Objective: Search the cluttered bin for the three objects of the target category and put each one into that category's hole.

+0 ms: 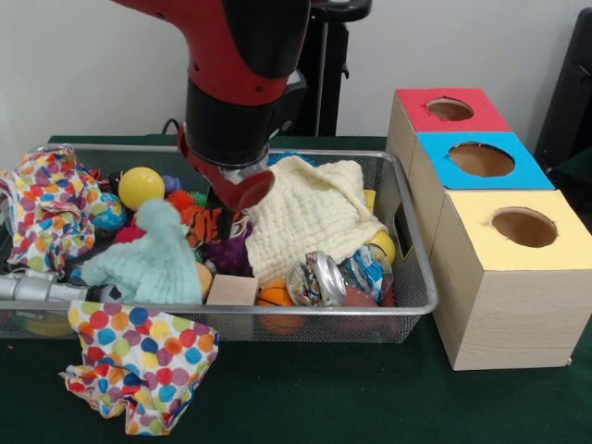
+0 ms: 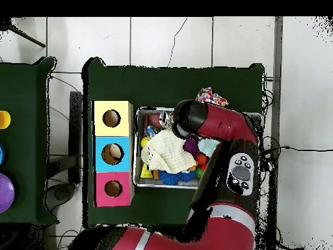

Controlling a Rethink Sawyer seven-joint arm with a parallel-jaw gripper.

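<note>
The wire mesh bin stands full of clutter; it also shows in the overhead view. My gripper reaches down into the bin's middle, between a teal cloth and a cream cloth, its tip buried in toys. A tan bun-like toy peeks out behind the teal cloth. A pale yellow soft toy lies at the cream cloth's right edge. The red-topped box's hole is the farthest of three on the right, and it shows in the overhead view. In the overhead view the arm hides the gripper.
A blue-topped box and a yellow-topped box stand beside the red one. In the bin lie a yellow ball, a wooden cube, an orange ball, a cream cloth, a teal cloth and cans. A polka-dot cloth hangs over the front rim.
</note>
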